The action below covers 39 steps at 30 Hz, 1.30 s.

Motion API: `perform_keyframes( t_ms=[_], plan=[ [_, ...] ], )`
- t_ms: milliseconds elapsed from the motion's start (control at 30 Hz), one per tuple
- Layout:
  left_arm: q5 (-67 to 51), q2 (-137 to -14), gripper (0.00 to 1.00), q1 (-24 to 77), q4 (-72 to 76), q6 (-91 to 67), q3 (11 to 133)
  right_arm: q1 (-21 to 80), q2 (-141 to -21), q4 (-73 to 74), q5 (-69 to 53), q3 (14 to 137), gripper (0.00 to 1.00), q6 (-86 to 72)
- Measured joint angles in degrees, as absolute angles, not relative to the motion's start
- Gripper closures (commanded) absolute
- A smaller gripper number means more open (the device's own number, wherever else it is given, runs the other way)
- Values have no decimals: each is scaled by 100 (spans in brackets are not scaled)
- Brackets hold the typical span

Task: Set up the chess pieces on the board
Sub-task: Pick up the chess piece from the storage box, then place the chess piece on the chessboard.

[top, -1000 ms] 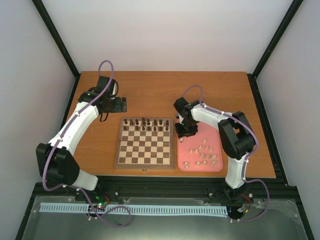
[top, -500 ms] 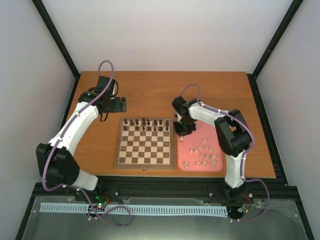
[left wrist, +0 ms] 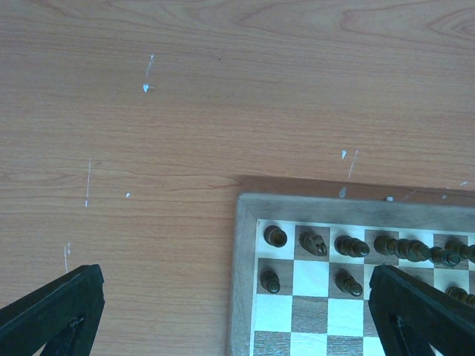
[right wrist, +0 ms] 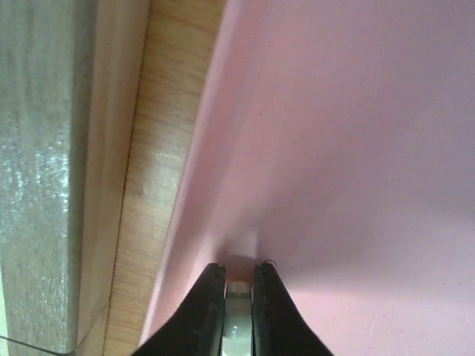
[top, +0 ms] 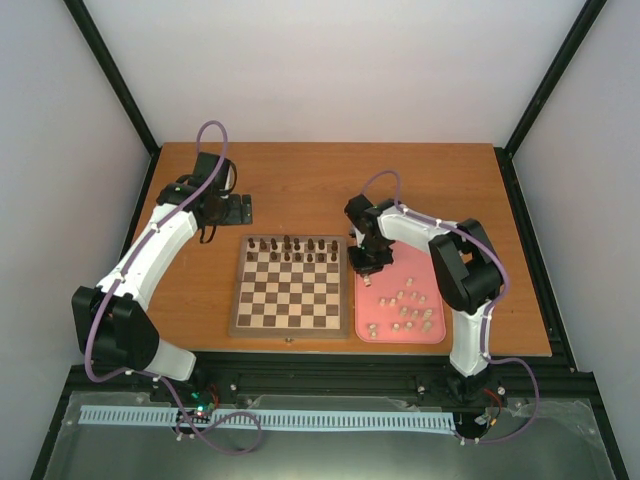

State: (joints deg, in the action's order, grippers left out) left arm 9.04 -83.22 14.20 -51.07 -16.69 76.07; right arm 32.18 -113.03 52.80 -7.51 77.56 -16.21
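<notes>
Zero pale chess pieces (top: pixel 407 310) on board (top: pixel 290 300); all left in pink tray (top: pixel 415 265); right jaws clenched on one, left jaws released.

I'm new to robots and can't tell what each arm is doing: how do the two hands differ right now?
The left hand is spread wide and holds nothing; the right hand is pinched on a small pale piece. The left hand hovers over the board's far left corner; the right hand is down at the pink tray's edge beside the board. Both have two dark fingers.
</notes>
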Motion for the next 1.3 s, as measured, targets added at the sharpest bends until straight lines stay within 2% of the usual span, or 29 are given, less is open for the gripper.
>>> perform_keyframes(
  t_ms=[433,833,1300],
  plan=[
    [956,-8383,0,1420,-5105,-1667,7516,3218,-10901,5332,-888,7730,97,-1520],
    [982,-8390,0,1420,-4976,-1686,7314,3267,-8624,4265,-1824,7150,97,-1007],
    [333,-8390,0,1420,-5304,-2034,7601,4917,-8326,2912,-770,6464,97,-1197]
  ],
)
